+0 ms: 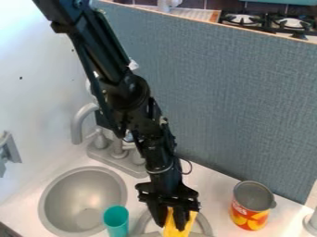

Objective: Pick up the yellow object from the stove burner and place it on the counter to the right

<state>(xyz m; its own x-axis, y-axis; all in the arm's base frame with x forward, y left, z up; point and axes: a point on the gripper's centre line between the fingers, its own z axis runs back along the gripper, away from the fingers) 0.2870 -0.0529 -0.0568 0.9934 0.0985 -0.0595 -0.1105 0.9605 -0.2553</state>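
The black gripper hangs low at the bottom centre of the view, pointing down over the right-hand sink basin. A yellow object is at its fingertips, partly covered by them; whether it is gripped or only touched, I cannot tell. Left of the gripper stands a teal cup, beside the round grey left basin. To the right, an open can with a red and yellow label stands upright on the white counter.
A grey faucet rises behind the basins, close to the arm. The blue-grey panel stands along the back of the counter. A white object is at the right edge. Stove burners lie beyond the panel.
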